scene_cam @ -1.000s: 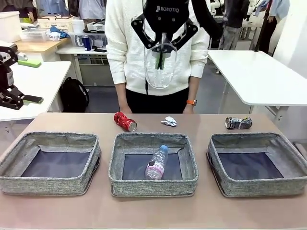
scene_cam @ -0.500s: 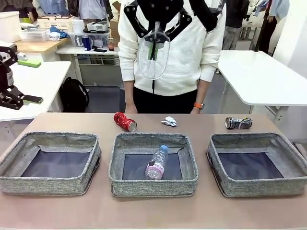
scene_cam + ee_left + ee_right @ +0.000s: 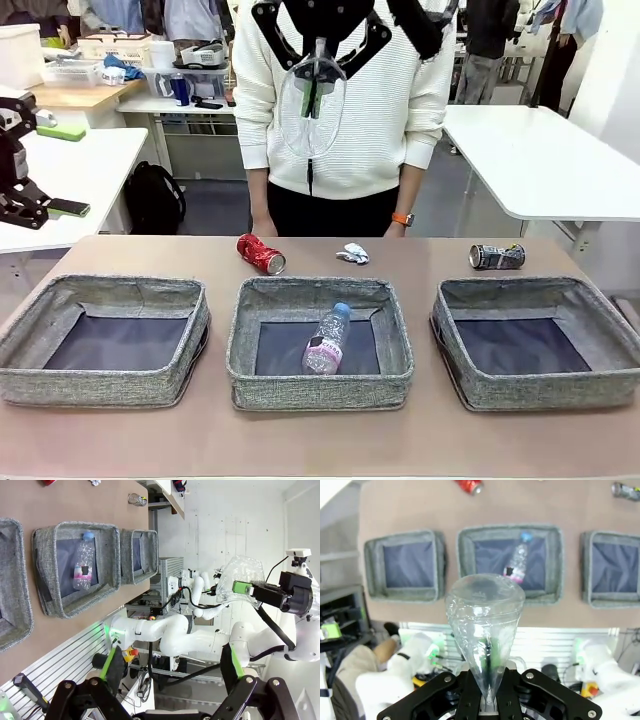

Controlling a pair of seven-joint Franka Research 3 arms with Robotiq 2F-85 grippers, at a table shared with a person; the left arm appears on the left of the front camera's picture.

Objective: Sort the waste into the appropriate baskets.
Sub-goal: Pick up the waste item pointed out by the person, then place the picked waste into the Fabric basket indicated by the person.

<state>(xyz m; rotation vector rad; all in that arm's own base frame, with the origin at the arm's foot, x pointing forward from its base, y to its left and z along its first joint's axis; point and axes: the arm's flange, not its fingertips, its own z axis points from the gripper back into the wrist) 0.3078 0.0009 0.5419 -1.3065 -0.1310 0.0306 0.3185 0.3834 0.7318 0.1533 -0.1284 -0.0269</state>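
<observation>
High above the table's near side, my right gripper [image 3: 316,80] is shut on the neck of the clear label-less bottle [image 3: 312,125], which hangs below it. In the right wrist view the same bottle [image 3: 485,610] stands between that gripper's fingers [image 3: 487,690]. The pink-label bottle [image 3: 326,340] lies in the middle basket [image 3: 320,388]. The left basket [image 3: 100,385] and right basket [image 3: 545,392] hold nothing. Behind the baskets lie a red can [image 3: 261,254], a white paper wad [image 3: 352,254] and a dark blue can [image 3: 497,257]. My left gripper [image 3: 170,662] is open, off the table.
A person in a white sweater [image 3: 350,120] stands at the far edge, hands low behind the table. Bare tabletop [image 3: 320,440] runs in front of the baskets. White side tables [image 3: 540,160] flank the scene.
My right gripper has risen a little and drifted left with the clear bottle still in it. The person has shifted slightly. Nothing on the table has moved.
</observation>
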